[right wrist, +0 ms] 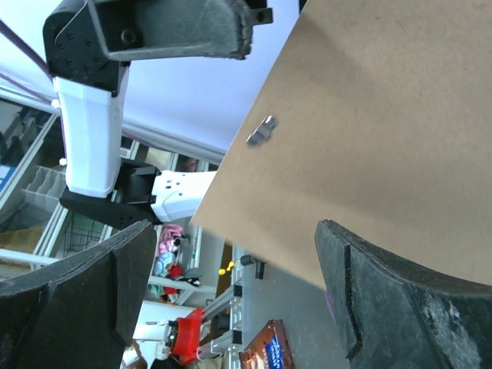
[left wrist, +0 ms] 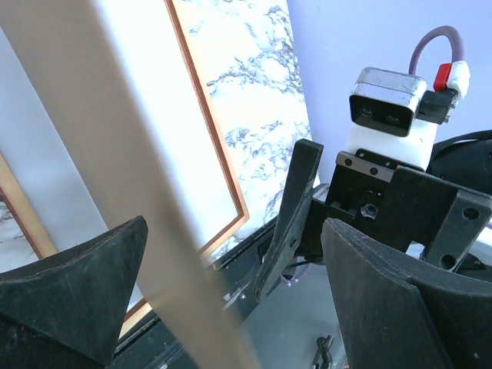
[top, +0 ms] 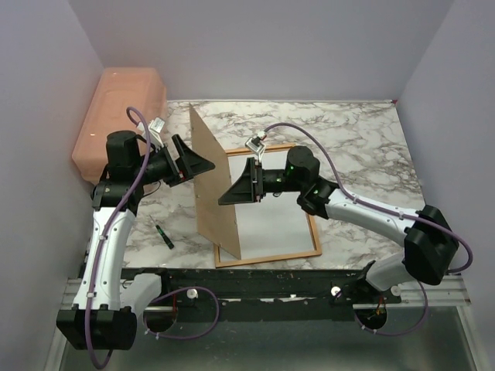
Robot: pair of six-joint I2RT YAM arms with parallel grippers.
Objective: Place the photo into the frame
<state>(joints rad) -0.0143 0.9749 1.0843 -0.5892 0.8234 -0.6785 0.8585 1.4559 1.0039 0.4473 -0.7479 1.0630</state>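
Marble-patterned worktop (top: 363, 139) fills the middle of the overhead view, and a pale pink plastic bin (top: 116, 116) sits at its upper-left corner against the wall. A plain brown backing board (top: 213, 185) stands on edge just left of centre, running from upper left to lower right, with its lower end over the near-left corner of the frame (top: 271, 257). The frame lies flat at centre, its light wood rails showing. The photo (top: 271, 224) rests inside it, white side up and filling the opening. The left gripper (top: 205, 164) reaches in from the left of the board; its wrist view shows the jaws spread wide with the blurred board edge passing between them, close to the lower-left finger and well apart from the other. The right gripper (top: 228, 193) comes from the right, above the photo, its tip against the board's face in the overhead view; its jaws are spread too. Which arm, if either, grips or steadies the board I cannot tell. A small green-and-black screwdriver (top: 163, 235) lies on the worktop at lower left, and a tiny metal tab (right wrist: 261, 131) sits on the board's face.
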